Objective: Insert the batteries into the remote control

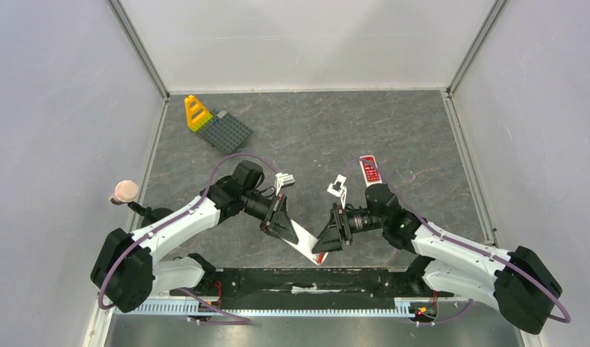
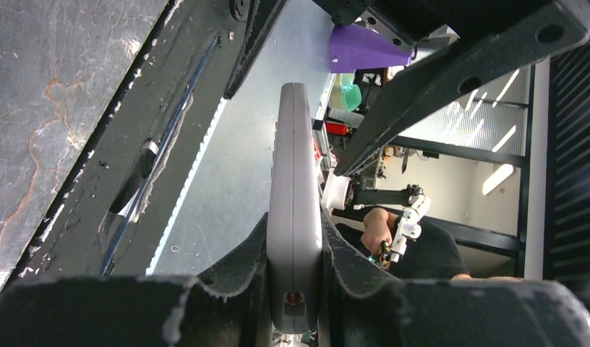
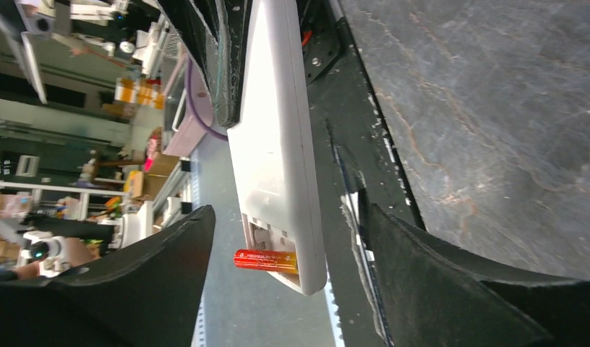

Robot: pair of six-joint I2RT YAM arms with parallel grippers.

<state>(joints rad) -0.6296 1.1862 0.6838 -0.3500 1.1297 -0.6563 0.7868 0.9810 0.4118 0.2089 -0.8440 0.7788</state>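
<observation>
My left gripper (image 1: 286, 230) (image 2: 295, 289) is shut on a white remote control (image 1: 304, 244) (image 2: 294, 202), holding it edge-on above the table's near edge. The remote's (image 3: 278, 152) back faces the right wrist view, with its battery compartment uncovered at the free end. One red-orange battery (image 3: 265, 261) sits crosswise in that compartment, one end sticking out past the remote's side. My right gripper (image 1: 322, 246) (image 3: 285, 238) is open, its fingers standing either side of that end and touching neither the remote nor the battery. No other batteries are in view.
A second, red remote (image 1: 369, 170) lies on the grey table beyond the right arm. At the back left are a grey studded baseplate (image 1: 229, 131) and a yellow block (image 1: 197, 113). A pink round object (image 1: 124, 191) stands at the left wall. The black base rail (image 1: 306, 282) runs below the grippers.
</observation>
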